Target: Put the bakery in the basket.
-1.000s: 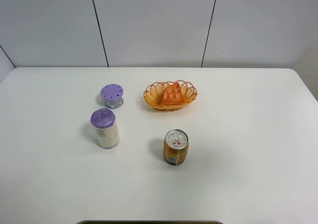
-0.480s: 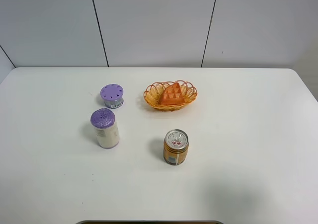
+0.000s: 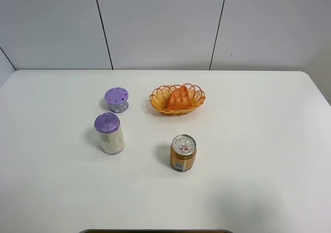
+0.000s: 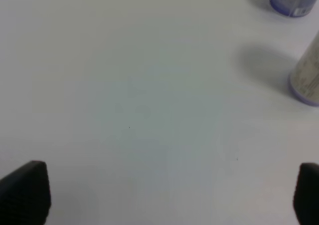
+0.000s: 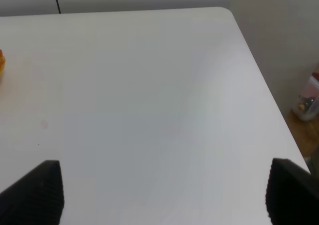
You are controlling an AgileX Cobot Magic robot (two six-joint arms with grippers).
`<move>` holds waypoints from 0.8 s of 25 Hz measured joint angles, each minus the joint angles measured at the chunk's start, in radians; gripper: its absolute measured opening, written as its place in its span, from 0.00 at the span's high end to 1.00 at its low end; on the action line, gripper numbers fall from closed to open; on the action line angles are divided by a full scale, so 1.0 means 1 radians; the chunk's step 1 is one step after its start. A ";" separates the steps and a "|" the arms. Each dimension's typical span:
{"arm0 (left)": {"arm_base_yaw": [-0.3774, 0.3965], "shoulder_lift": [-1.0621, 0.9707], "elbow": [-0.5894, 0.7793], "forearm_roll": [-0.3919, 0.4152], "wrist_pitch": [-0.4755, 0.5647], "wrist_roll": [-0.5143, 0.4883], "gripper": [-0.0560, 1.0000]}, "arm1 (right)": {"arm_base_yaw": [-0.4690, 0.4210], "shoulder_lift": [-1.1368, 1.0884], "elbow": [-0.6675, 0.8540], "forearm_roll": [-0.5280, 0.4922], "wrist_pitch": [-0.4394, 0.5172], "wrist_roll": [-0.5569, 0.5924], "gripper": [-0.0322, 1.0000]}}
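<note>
Bakery point(image 3: 177, 98) in basket point(image 3: 195, 105); can point(image 3: 183, 153) well apart.

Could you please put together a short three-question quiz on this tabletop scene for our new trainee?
1. True or false: the bakery lies inside the basket.
2. Which stands nearest the can: A) the basket, B) the tall purple-lidded bottle, C) the short purple-lidded jar?
3. How do both grippers' jaws stand in the wrist views?

Key: 1 true. 2 A. 3 Spread wide, holding nothing, over bare table.
</note>
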 joint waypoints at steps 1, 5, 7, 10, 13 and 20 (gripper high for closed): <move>0.000 0.000 0.000 0.000 0.000 0.000 0.01 | 0.000 0.000 0.000 0.000 0.000 0.000 0.19; 0.000 0.000 0.000 0.000 0.000 0.000 0.01 | 0.001 0.000 0.000 0.000 0.000 0.000 0.19; 0.000 0.000 0.000 0.000 0.000 0.000 0.01 | 0.001 0.000 0.000 0.000 0.000 0.000 0.19; 0.000 0.000 0.000 0.000 0.000 0.000 0.01 | 0.001 0.000 0.000 0.001 0.000 0.000 0.19; 0.000 0.000 0.000 0.000 0.000 0.000 0.01 | 0.001 0.000 0.000 0.001 0.000 0.000 0.19; 0.000 0.000 0.000 0.000 0.000 0.000 0.01 | 0.001 0.000 0.000 0.001 0.000 0.000 0.19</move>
